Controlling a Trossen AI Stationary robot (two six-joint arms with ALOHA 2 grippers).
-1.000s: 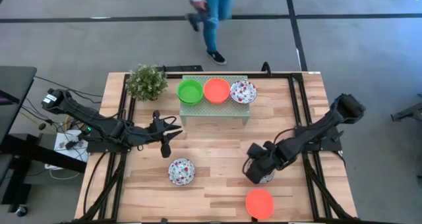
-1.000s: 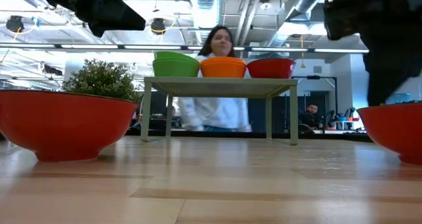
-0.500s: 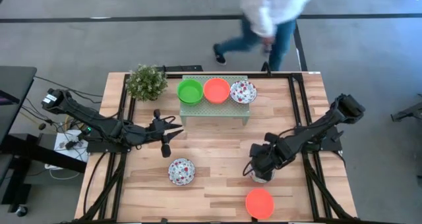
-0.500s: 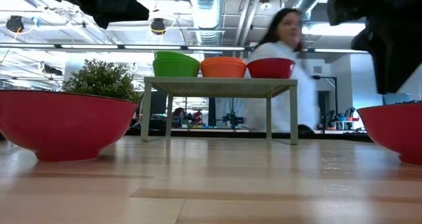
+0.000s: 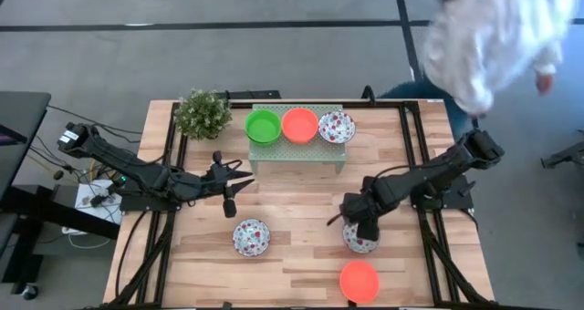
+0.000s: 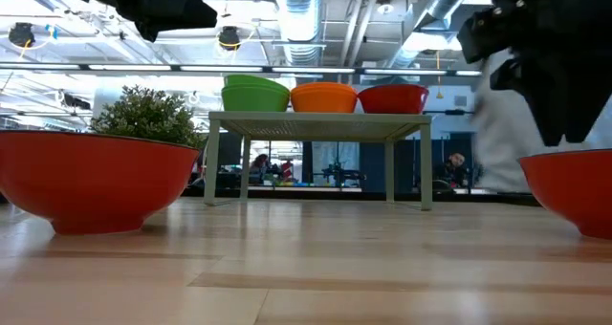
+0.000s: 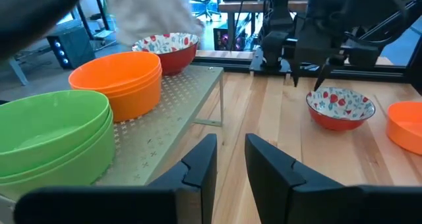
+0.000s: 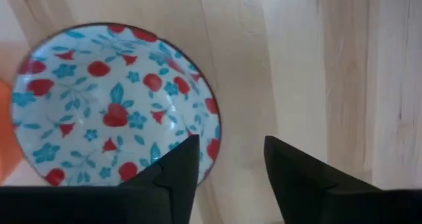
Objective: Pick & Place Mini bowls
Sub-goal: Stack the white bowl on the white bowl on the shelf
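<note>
1. Bowls sit in two groups in the high view: a green bowl [image 5: 263, 126], an orange bowl [image 5: 299, 125] and a floral bowl [image 5: 336, 127] line the pale green stand [image 5: 297, 155] at upper centre, stacked there as sorted goods, judging by the doubled rims in the left wrist view.
2. Loose on the table [image 5: 301, 201] are a floral bowl lower left of centre [image 5: 251, 237], a floral bowl right of centre [image 5: 362, 239] and an orange bowl at bottom centre [image 5: 359, 281].
3. Right gripper [image 5: 363, 224] hangs over the right floral bowl's rim, jaws apart with nothing between them; the right wrist view shows the rim by one finger, probably lined up for a pinch on the edge.
4. Left gripper [image 5: 230, 184] waits left of the stand, jaws slightly apart and empty.
5. Plant [image 5: 202, 112] stands at the upper left; a person passes beyond the table's upper right.
</note>
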